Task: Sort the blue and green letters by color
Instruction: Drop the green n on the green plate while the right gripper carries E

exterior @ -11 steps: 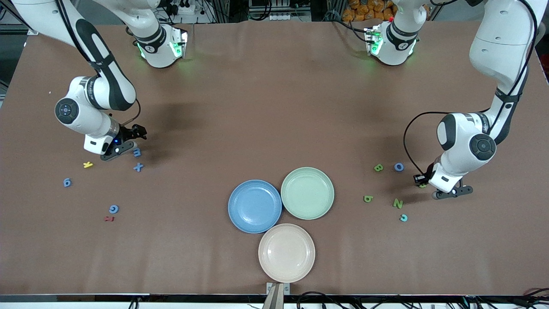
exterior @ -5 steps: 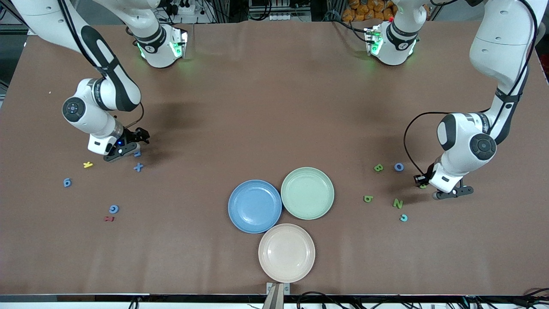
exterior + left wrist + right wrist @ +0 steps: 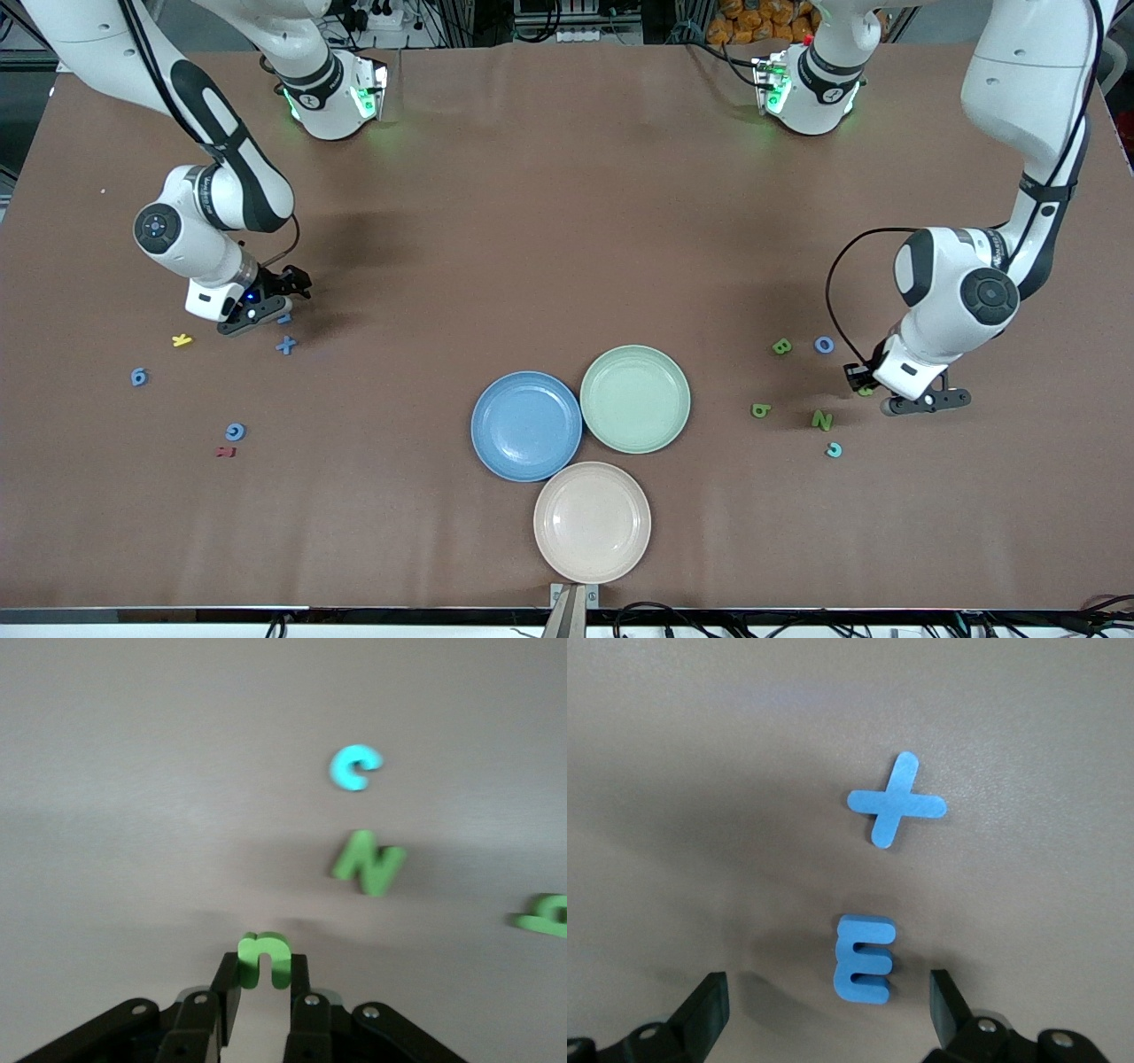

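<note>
While our left gripper point(image 3: 263, 988) pinches the green n point(image 3: 264, 958) over the table point(image 3: 567, 221), our right gripper point(image 3: 828, 1005), fingers wide, straddles the blue E point(image 3: 864, 958): light, squashy foam, grip its edges

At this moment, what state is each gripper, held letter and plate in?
left gripper: shut on green n
green n: pinched upright in the left gripper
right gripper: open, straddling blue E
blue E: flat on the table, not gripped
blue plate: empty
green plate: empty
beige plate: empty
</note>
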